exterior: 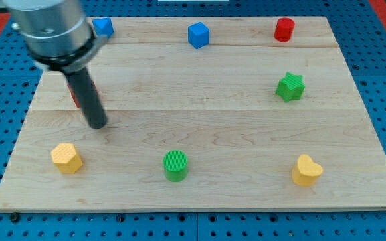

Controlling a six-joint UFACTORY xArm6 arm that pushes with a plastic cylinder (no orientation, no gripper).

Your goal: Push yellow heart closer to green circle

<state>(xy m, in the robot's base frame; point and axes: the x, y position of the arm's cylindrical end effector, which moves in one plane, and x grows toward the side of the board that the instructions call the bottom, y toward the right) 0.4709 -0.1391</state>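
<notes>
The yellow heart (307, 170) lies near the view's bottom right of the wooden board. The green circle (175, 165) stands at the bottom centre, well to the left of the heart. My tip (98, 123) is at the view's left, up and to the left of the green circle and above the yellow block (67, 158). It touches no block that I can see.
A green star (290, 87) is at the right. A red cylinder (284, 29) is at the top right. A blue cube (198, 35) is at top centre and another blue block (103, 27) at top left. A red block (76, 98) is mostly hidden behind the rod.
</notes>
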